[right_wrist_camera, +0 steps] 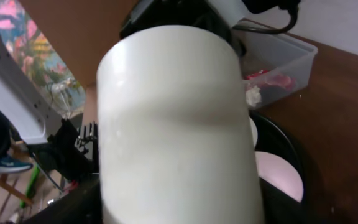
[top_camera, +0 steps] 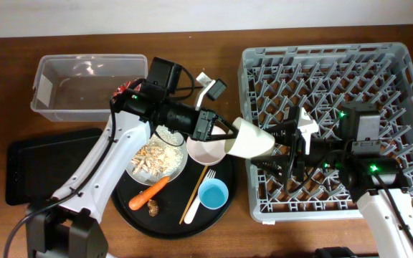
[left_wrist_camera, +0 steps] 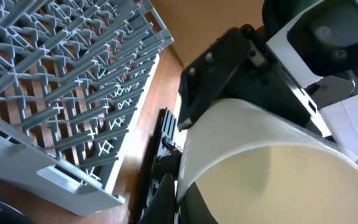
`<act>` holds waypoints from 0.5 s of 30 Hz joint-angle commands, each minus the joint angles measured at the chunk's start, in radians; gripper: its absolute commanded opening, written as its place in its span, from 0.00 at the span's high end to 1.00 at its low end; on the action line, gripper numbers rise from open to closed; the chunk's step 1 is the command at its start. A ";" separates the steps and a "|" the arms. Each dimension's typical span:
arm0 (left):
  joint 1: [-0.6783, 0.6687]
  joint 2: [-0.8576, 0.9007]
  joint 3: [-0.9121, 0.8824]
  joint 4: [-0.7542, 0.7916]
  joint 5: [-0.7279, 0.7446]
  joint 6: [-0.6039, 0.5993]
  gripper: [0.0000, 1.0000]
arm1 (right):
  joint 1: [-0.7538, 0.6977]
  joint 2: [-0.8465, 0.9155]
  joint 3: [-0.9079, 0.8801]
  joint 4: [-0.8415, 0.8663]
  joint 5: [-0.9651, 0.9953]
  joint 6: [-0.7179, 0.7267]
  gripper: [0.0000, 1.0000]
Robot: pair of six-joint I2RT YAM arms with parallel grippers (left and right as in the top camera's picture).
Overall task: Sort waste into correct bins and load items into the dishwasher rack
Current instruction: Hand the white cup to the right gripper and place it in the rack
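My left gripper (top_camera: 229,135) is shut on the rim of the cream cup (top_camera: 251,139) and holds it on its side in the air between the round black tray and the grey dishwasher rack (top_camera: 335,64). The pinch shows in the left wrist view (left_wrist_camera: 174,198). My right gripper (top_camera: 277,147) is open with its jaws on either side of the cup's base end. The cup (right_wrist_camera: 179,124) fills the right wrist view. The red-and-white wrapper (right_wrist_camera: 269,84) lies in the clear tub (top_camera: 84,93). Beige scraps (top_camera: 153,159) lie on the white plate.
The round black tray (top_camera: 138,215) holds the white plate (top_camera: 178,170), pink bowl (top_camera: 205,151), blue cup (top_camera: 213,193), chopstick (top_camera: 192,199), carrot piece (top_camera: 149,192) and brown bit (top_camera: 153,208). The shallow black tray (top_camera: 41,168) lies at the left.
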 commanded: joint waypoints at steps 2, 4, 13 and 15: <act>-0.007 -0.002 0.007 0.006 -0.010 0.008 1.00 | 0.019 -0.002 0.015 0.003 -0.065 -0.009 0.35; -0.007 -0.002 0.007 0.006 -0.010 0.009 0.99 | 0.019 -0.002 0.015 0.004 -0.064 -0.010 0.39; 0.069 -0.011 0.007 -0.215 -0.875 -0.101 0.24 | 0.016 -0.009 0.048 -0.073 0.536 0.346 0.49; 0.113 -0.027 0.007 -0.253 -0.969 -0.104 0.24 | 0.016 -0.008 0.116 -0.184 0.750 0.394 0.48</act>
